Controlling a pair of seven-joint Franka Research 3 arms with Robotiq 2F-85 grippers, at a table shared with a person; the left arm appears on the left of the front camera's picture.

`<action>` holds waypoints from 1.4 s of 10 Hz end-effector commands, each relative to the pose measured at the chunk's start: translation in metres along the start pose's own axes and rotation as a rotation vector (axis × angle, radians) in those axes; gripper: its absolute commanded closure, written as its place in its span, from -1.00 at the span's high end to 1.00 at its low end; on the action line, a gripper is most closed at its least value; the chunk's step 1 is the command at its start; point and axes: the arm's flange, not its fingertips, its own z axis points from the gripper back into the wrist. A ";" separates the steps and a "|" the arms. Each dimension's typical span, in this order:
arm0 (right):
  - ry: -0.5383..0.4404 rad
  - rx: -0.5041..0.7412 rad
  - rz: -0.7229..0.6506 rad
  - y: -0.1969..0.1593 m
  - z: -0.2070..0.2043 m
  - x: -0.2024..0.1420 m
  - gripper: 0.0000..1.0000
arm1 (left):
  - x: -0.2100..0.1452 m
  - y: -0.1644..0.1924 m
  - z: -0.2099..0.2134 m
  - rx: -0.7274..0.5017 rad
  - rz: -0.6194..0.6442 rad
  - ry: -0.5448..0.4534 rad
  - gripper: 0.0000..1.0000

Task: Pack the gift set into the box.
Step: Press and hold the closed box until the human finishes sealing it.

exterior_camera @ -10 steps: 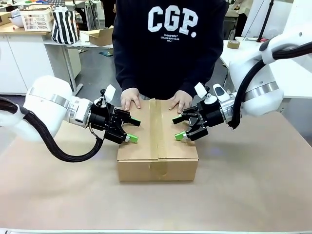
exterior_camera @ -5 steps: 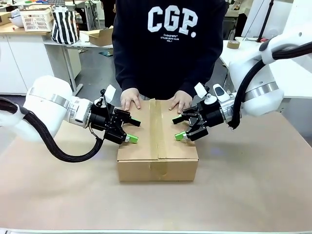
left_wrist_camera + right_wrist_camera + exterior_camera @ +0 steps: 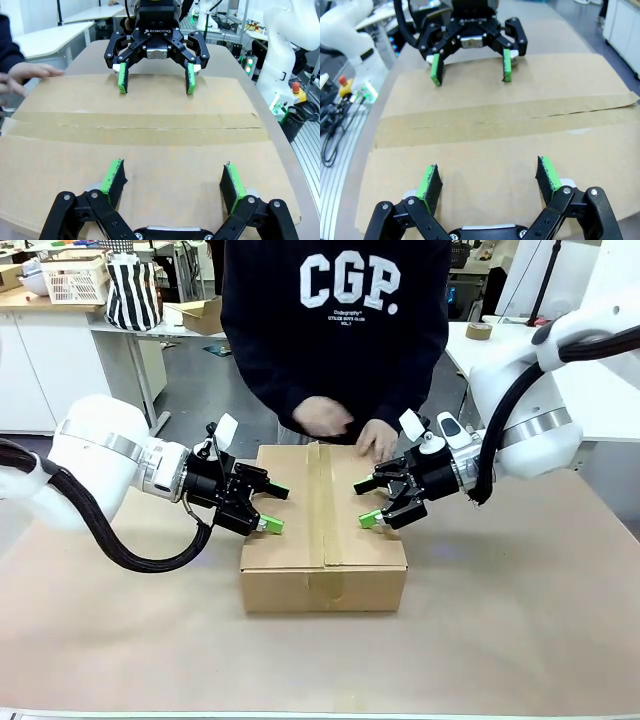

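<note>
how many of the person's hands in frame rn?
2. Blurred hand in the air above the far edge of the box; second hand at that edge, right of the tape strip. None looks hidden.

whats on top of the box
On the box: a tape strip along the closed flaps, the open left tool and right tool over either half, a person's hand at the far edge. The flaps hide the inside.
</note>
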 end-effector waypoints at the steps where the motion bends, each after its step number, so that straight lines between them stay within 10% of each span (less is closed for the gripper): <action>1: 0.002 -0.004 -0.006 0.000 0.000 -0.001 1.00 | -0.002 -0.001 0.001 -0.014 -0.001 0.003 1.00; 14: 0.002 -0.004 -0.006 0.000 0.000 -0.001 1.00 | -0.002 -0.001 0.001 -0.014 -0.001 0.003 1.00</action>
